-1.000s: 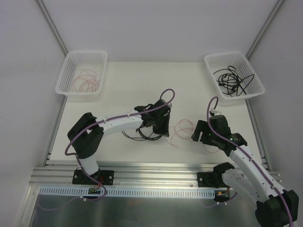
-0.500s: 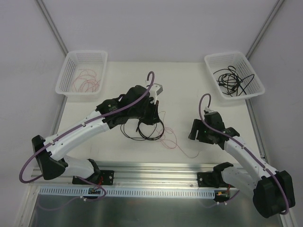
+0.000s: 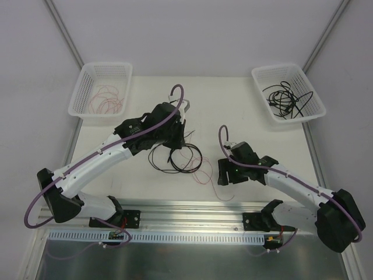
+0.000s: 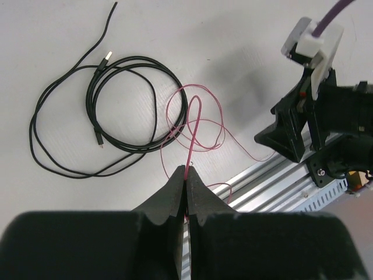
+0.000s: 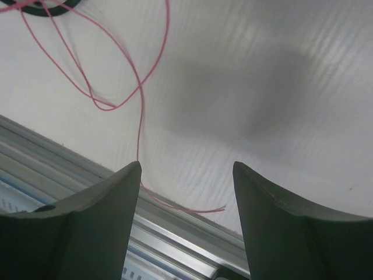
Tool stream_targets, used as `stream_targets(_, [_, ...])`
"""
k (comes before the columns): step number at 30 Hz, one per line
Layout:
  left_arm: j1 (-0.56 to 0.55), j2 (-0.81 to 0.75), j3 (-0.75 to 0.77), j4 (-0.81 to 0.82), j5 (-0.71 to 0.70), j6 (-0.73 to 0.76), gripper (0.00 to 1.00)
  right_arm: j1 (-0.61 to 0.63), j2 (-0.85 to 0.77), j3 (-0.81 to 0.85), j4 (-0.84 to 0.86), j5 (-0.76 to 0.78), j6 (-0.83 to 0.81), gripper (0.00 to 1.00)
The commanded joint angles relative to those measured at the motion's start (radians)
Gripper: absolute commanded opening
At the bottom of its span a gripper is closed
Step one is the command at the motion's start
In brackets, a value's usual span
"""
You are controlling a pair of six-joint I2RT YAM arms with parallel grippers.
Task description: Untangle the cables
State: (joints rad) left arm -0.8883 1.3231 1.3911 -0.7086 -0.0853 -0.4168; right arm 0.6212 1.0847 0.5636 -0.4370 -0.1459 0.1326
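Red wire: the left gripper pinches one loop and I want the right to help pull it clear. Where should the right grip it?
Take the single straight strand of the red wire near the rail, coming straight down from above. It lies flat, clear of the black cable, and its tail sits between the right gripper's open fingers.

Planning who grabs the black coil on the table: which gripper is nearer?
Left. The left gripper hovers over the black coil at its edge, jaws shut on the red wire; the right gripper sits well to its right, jaws open.
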Motion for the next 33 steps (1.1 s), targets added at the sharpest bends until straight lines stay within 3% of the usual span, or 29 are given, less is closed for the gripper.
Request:
stream_targets(1, [0.018, -0.042, 0.008, -0.022, -0.044, -0.036, 0.00, 0.087, 0.024, 0.047, 0.009, 0.035, 0.008, 0.68])
stream_targets(11, [0.057, -0.071, -0.029, -0.022, -0.064, -0.079, 0.00, 0.353, 0.239, 0.192, -0.077, 0.265, 0.065, 0.61])
stream_targets(15, [0.083, -0.085, -0.046, -0.022, -0.060, -0.085, 0.00, 0.423, 0.340, 0.246, -0.111, 0.321, 0.082, 0.54])
stream_targets(19, [0.124, -0.102, -0.056, -0.022, -0.050, -0.086, 0.00, 0.443, 0.428, 0.283, -0.140, 0.345, 0.093, 0.45])
stream_targets(25, [0.207, -0.143, -0.092, -0.023, -0.038, -0.077, 0.00, 0.442, 0.457, 0.300, -0.172, 0.387, 0.114, 0.19])
stream_targets(26, [0.218, -0.151, -0.107, -0.022, -0.036, -0.074, 0.00, 0.442, 0.451, 0.298, -0.184, 0.400, 0.117, 0.07])
stream_targets(27, [0.235, -0.159, -0.115, -0.023, -0.033, -0.071, 0.00, 0.440, 0.443, 0.298, -0.192, 0.432, 0.124, 0.02])
stream_targets(33, [0.368, -0.260, -0.147, -0.049, -0.039, -0.030, 0.00, 0.324, 0.256, 0.240, -0.264, 0.531, 0.139, 0.01])
